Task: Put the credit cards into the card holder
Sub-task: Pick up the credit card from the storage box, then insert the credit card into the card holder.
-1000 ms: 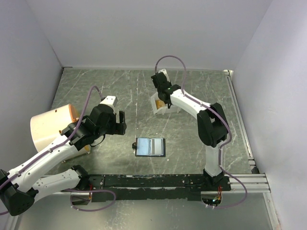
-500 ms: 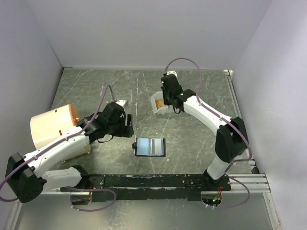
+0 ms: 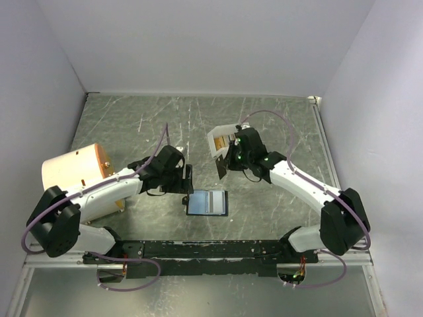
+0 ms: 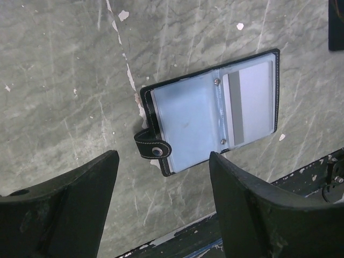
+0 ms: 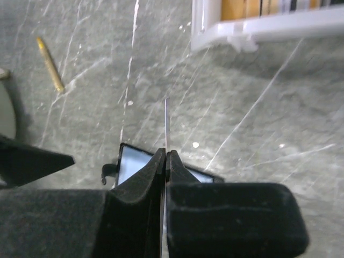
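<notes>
Your left gripper (image 3: 186,181) hung with its jaws spread wide and nothing between them, at the strap side of the card holder (image 4: 209,110). The holder lay open on the tabletop (image 3: 132,119), pale pockets up. Your right gripper (image 5: 165,155) was pinched tight on one credit card (image 5: 166,118), edge-on to its camera, probably a dark one. It hovered between the holder and the white box (image 3: 220,137), where more cards (image 5: 236,8) stood.
</notes>
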You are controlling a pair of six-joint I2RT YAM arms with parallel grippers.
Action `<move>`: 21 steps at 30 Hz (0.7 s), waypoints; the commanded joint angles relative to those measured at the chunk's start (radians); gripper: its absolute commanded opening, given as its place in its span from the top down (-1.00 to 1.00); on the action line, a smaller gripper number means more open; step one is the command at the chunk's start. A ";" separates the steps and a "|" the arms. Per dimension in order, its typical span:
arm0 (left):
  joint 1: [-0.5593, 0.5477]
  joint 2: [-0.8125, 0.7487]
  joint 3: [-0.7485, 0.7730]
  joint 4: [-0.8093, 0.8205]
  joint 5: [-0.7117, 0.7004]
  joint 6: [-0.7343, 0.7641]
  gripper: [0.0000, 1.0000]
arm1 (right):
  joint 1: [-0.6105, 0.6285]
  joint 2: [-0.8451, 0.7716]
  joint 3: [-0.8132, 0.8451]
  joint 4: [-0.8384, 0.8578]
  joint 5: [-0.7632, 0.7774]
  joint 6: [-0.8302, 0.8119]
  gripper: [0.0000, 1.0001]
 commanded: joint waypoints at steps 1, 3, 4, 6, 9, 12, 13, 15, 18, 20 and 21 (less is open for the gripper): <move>0.004 0.042 -0.018 0.079 0.026 -0.020 -0.59 | 0.007 -0.078 -0.087 0.121 -0.099 0.149 1.00; 0.004 0.067 -0.025 0.090 0.030 -0.019 -0.59 | 0.018 -0.099 -0.139 0.158 -0.111 0.187 1.00; 0.005 0.079 -0.030 0.097 0.033 -0.020 -0.59 | 0.029 -0.105 -0.157 0.172 -0.113 0.200 1.00; 0.004 0.099 -0.039 0.111 0.038 -0.023 -0.58 | 0.051 -0.106 -0.187 0.196 -0.114 0.221 1.00; 0.005 0.110 -0.052 0.135 0.044 -0.028 -0.55 | 0.086 -0.094 -0.220 0.223 -0.111 0.249 0.97; 0.004 0.116 -0.063 0.149 0.047 -0.034 -0.50 | 0.120 -0.080 -0.250 0.253 -0.102 0.278 0.96; 0.004 0.115 -0.067 0.152 0.051 -0.035 -0.44 | 0.129 -0.076 -0.257 0.259 -0.096 0.285 0.96; 0.004 0.111 -0.078 0.159 0.056 -0.038 -0.30 | 0.149 -0.069 -0.269 0.266 -0.082 0.293 0.96; 0.004 0.097 -0.100 0.170 0.056 -0.048 0.02 | 0.164 -0.059 -0.286 0.283 -0.088 0.296 0.92; 0.004 0.086 -0.113 0.173 0.056 -0.056 0.38 | 0.172 -0.055 -0.298 0.294 -0.093 0.293 0.91; 0.005 0.081 -0.120 0.174 0.054 -0.061 0.47 | 0.175 -0.055 -0.306 0.300 -0.094 0.297 0.90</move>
